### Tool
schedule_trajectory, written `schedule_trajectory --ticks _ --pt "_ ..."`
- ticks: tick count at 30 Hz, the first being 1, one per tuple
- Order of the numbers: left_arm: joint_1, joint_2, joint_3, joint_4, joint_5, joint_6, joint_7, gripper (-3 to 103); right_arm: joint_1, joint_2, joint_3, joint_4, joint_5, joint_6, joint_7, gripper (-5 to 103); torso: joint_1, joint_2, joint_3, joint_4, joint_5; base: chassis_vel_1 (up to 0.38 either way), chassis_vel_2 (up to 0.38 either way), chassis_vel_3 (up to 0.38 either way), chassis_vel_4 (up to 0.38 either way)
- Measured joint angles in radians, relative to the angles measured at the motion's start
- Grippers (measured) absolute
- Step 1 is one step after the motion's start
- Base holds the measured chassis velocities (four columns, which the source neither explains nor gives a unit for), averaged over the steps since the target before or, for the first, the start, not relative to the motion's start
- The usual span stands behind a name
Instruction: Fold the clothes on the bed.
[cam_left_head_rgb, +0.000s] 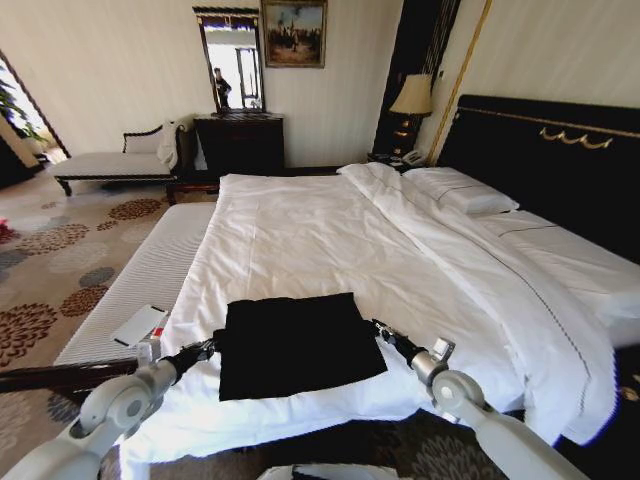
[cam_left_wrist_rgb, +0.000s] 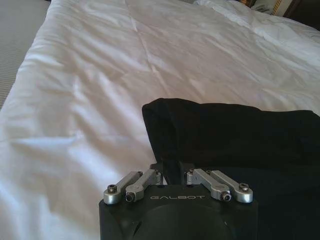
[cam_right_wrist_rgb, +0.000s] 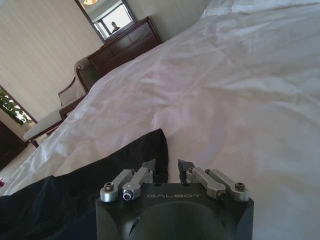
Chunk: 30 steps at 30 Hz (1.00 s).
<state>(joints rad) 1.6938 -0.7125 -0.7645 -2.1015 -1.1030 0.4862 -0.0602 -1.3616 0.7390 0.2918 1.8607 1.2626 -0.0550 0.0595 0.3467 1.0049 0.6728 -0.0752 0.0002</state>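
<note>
Black T-shirt (cam_left_head_rgb: 298, 343) lay as a folded rectangle near the foot of the bed (cam_left_head_rgb: 330, 240). Left pincer (cam_left_head_rgb: 213, 346) was at its left edge, jaws slightly open. Right pincer (cam_left_head_rgb: 379, 327) was at its right edge; jaws nearly together, grip unclear.

readable only the brand word "galbot" on the left gripper (cam_left_wrist_rgb: 171, 176) housing and on the right gripper (cam_right_wrist_rgb: 167, 171) housing.
</note>
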Motion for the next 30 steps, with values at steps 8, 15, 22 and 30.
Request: schedule_trajectory --ticks 8,15,22,30 --pt "-0.114 0.013 -0.131 0.032 -0.201 0.06 -0.025 53 0.012 -0.068 0.11 0.062 0.089 -0.024 0.041 58 0.0 0.0 0.0 -0.0002 -0.0002 0.0 0.0 0.0 0.0" --pt "-0.456 -0.029 0.094 0.227 -0.306 0.161 -0.125 81 0.184 -0.037 0.02 -0.022 0.115 -0.04 0.07 80 0.0 0.0 0.0 -0.0006 -0.0002 0.0 0.0 0.0 0.0" --pt "-0.572 -0.07 0.213 0.389 -0.295 0.232 -0.037 96 0.253 -0.011 -0.049 -0.081 0.113 -0.052 0.086 99 0.0 0.0 0.0 0.0001 -0.0003 0.0 0.0 0.0 0.0" --pt "-0.659 -0.148 0.287 0.51 -0.264 0.253 0.06 100 0.323 0.021 -0.114 -0.158 0.108 -0.056 0.092 100 0.0 0.0 0.0 -0.0002 -0.0001 0.0 0.0 0.0 0.0"
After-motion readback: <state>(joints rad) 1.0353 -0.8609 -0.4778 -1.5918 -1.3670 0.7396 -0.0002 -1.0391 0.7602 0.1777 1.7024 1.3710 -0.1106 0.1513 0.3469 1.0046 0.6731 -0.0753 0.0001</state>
